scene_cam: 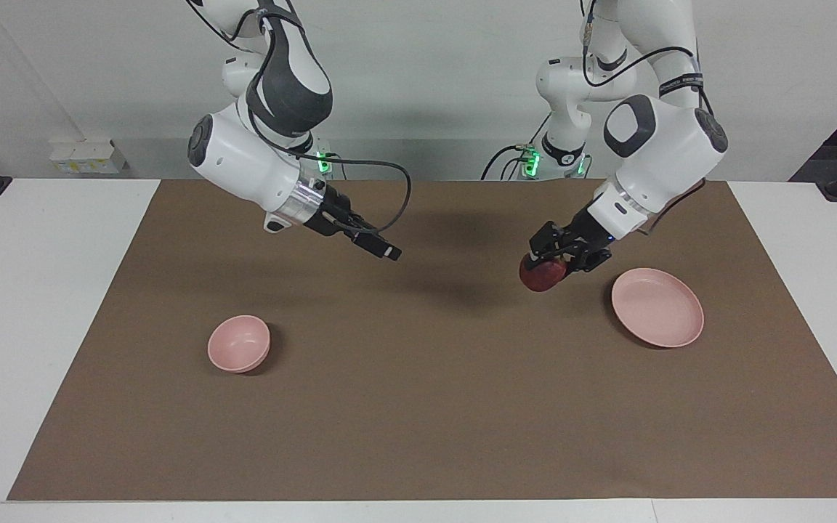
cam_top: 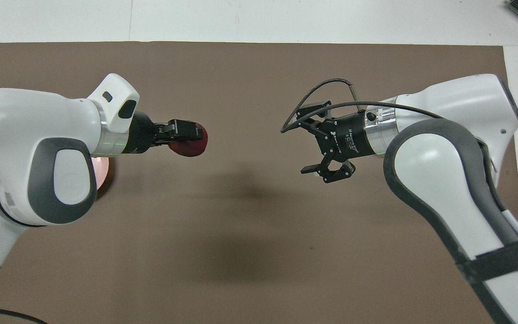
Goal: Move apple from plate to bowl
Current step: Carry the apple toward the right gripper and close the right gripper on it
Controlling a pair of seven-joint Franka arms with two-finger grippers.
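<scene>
Now, nearest robots: right gripper (scene_cam: 388,253) up over brown mat (scene_cam: 433,407), fingers spread, holding nothing. Left gripper (scene_cam: 560,263) clamped on apple (scene_cam: 540,277), raised over bare mat, off plate (scene_cam: 662,319), at plate's 10 o'clock in facing view. Plate bare, toward left arm's end. Bowl (scene_cam: 238,343) farthest out, toward right arm's end, at 7 o'clock below right gripper in facing view. Overhead: apple (cam_top: 190,145) and right gripper (cam_top: 315,146) well apart.
</scene>
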